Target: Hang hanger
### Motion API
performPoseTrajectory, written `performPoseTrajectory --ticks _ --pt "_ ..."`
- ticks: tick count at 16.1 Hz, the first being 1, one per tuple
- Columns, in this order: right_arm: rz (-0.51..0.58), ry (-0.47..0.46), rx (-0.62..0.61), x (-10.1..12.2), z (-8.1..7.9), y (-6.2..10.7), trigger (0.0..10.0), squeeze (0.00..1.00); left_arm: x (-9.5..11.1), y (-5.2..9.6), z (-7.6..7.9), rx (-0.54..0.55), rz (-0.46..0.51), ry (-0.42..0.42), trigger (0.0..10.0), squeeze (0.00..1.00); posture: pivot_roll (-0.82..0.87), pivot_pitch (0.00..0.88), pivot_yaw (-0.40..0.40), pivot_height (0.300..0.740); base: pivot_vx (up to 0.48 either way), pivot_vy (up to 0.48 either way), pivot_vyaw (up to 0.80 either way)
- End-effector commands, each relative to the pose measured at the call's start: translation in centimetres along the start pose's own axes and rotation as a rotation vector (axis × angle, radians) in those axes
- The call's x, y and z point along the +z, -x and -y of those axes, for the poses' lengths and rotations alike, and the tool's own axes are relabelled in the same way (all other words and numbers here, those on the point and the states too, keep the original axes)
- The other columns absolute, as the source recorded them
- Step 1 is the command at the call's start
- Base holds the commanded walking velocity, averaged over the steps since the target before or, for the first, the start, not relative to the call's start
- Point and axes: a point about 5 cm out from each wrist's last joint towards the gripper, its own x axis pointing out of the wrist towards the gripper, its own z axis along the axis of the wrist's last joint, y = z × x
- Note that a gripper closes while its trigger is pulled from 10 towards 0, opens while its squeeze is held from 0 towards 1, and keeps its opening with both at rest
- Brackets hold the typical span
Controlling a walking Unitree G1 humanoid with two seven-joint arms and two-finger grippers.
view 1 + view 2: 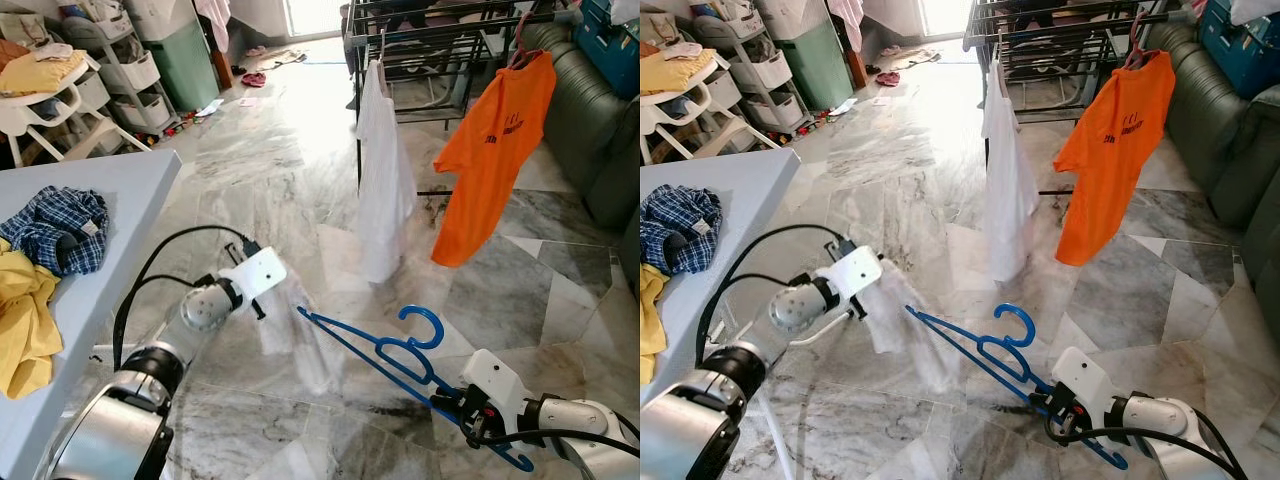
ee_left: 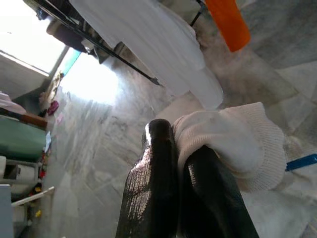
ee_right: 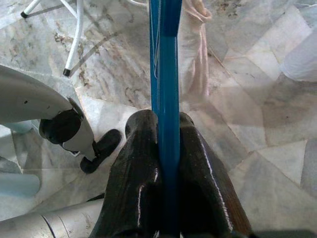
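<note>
Right pincer (image 1: 455, 402) is pressed together on the lower bar of the blue plastic hanger (image 1: 385, 350), held low over the marble floor (image 1: 270, 150); left pincer (image 2: 183, 163) is pinching the ribbed hem of a pale white garment (image 1: 290, 325) that hangs blurred beside the hanger's tip. Step in hand looks like threading the garment onto the hanger; next move probably needs the tip fed into the neck opening, then a carry to the dark metal drying rack (image 1: 430, 40), well apart. The neck opening is hard to make out, and the rack's top is cut off.

left hand (image 2: 183, 163) fingers pinched together, right hand (image 3: 166, 148) clamped, both arms extended
</note>
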Motion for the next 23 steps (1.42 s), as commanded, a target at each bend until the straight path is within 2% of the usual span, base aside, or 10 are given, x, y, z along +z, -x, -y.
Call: performPoseTrajectory --ticks 1,5,10,14,18,23 --pt "0.016 0.021 -0.023 0.7 0.4 0.1 10.0 0.00 -0.2 0.3 -1.0 0.022 -0.007 -0.016 10.0 0.00 -0.19 0.052 0.175 0.740 0.000 0.000 0.00" --pt "0.009 0.023 -0.080 0.5 1.4 0.2 10.0 0.00 -0.4 0.5 -1.0 0.021 -0.007 -0.014 10.0 0.00 -0.19 0.046 0.168 0.740 0.000 0.000 0.00" --pt "0.007 0.016 -0.038 0.5 1.4 0.6 10.0 0.00 -0.9 0.9 -1.4 0.045 -0.021 -0.015 10.0 0.00 -0.19 0.047 0.156 0.740 0.000 0.000 0.00" --pt "0.009 0.003 -0.024 0.4 1.3 0.3 10.0 0.00 -0.1 0.7 -1.5 0.041 0.025 -0.022 10.0 0.00 -0.18 0.049 0.156 0.740 0.000 0.000 0.00" --pt "0.009 -0.007 -0.016 0.1 1.1 0.1 10.0 0.00 1.2 0.6 -1.5 0.006 0.115 -0.030 10.0 0.00 -0.18 0.050 0.160 0.740 0.000 0.000 0.00" --pt "0.014 -0.009 -0.014 0.2 1.0 -0.2 10.0 0.00 1.2 1.2 -1.8 -0.006 0.150 -0.026 10.0 0.00 -0.18 0.051 0.160 0.740 0.000 0.000 0.00"
